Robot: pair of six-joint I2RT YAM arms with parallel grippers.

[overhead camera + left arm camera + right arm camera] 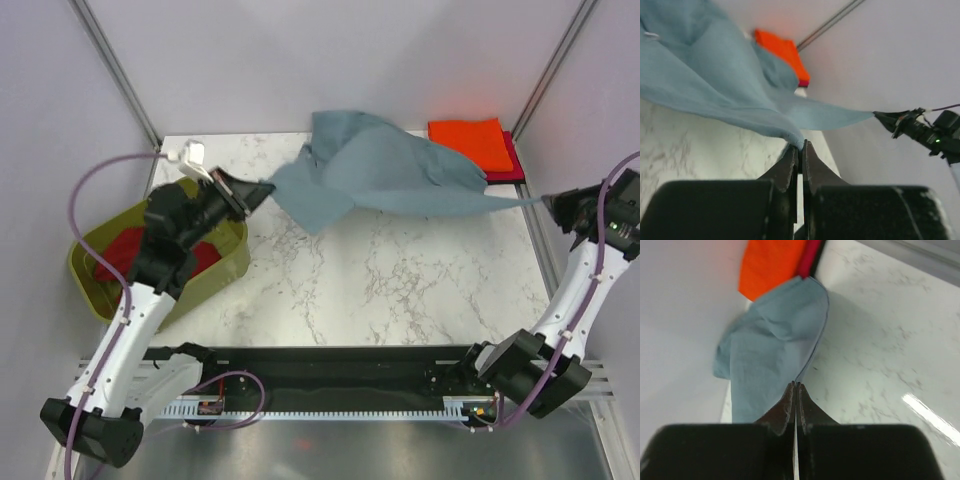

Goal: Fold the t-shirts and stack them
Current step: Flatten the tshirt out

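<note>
The slate blue-grey cloth t-shirt (pixel 385 170) hangs stretched across the far half of the white marble-patterned worktop (pixel 400 290), pinched at both ends. The left tool (pixel 801 145) has its fingers pressed together on a bunched edge of the shirt at the left. The right tool (pixel 795 385) is likewise clamped on a thin pulled-out edge at the right, over the worktop's right rim. Between the two grips the cloth sags in loose folds; it seems to brush the worktop near its far edge, though the overhead view does not make that certain.

In the far right corner lies the bright orange folded t-shirt (pixel 467 140), resting on top of the magenta-red t-shirt (pixel 512 160), of which only a strip shows. The dark red t-shirt (pixel 125 248) sits crumpled inside the olive-green plastic tub (pixel 90 285) at the left, partly hidden by the left arm.
</note>
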